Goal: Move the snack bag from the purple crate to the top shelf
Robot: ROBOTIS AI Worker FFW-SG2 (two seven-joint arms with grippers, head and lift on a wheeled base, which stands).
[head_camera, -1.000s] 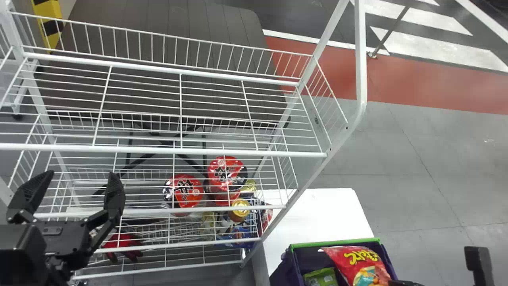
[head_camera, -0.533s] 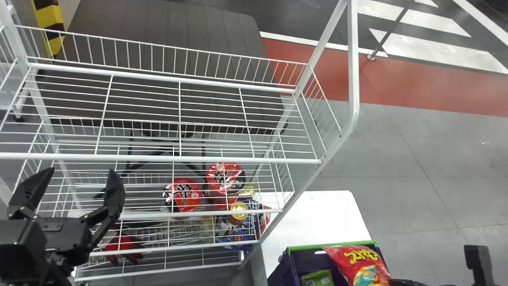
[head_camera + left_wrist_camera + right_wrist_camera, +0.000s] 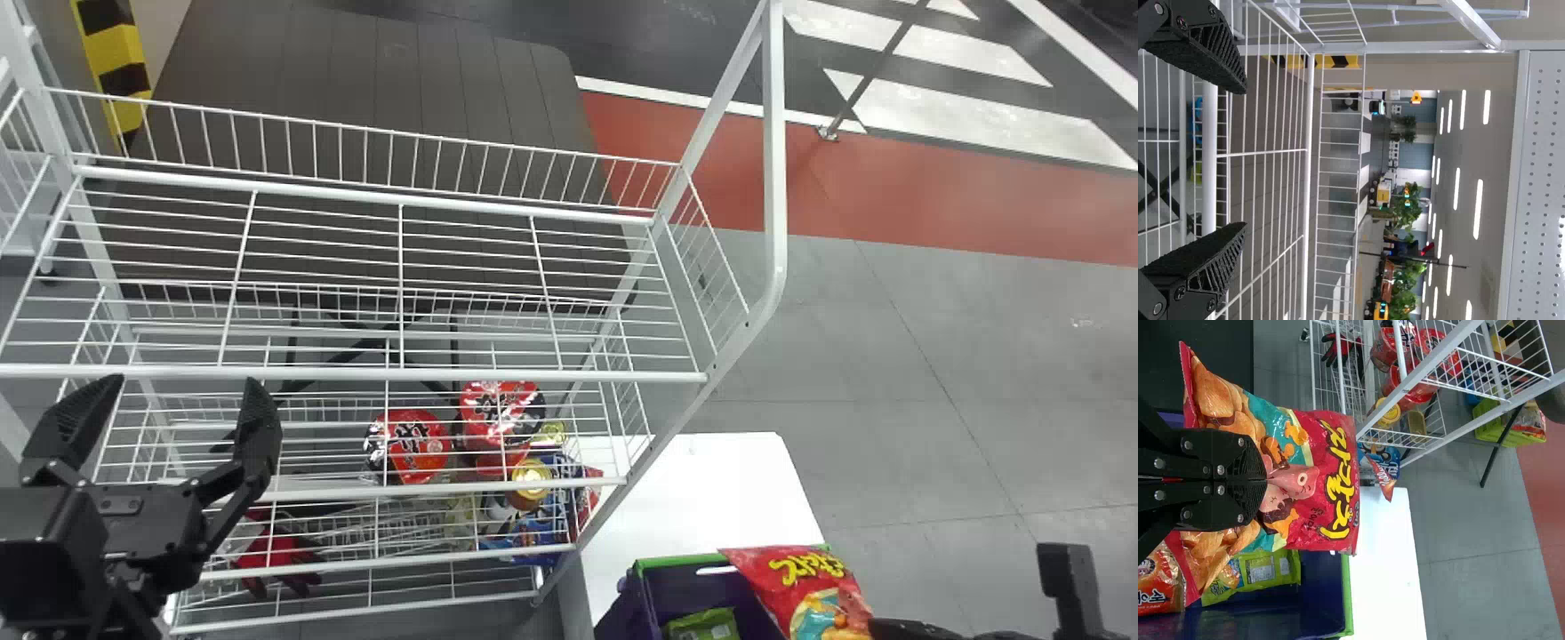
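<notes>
At five o'clock, my right jaws pinch the bag centrally, likely for balance; my left jaws gape wide, empty.

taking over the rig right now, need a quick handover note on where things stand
Right gripper: shut on the red snack bag.
Left gripper: open, empty, by the left part of the rack.
Bag: at the purple crate, overlapping its rim; can't tell if it is fully clear.
Done: bag gripped.
Left: carry it clear to the top shelf, set it down, release.
</notes>
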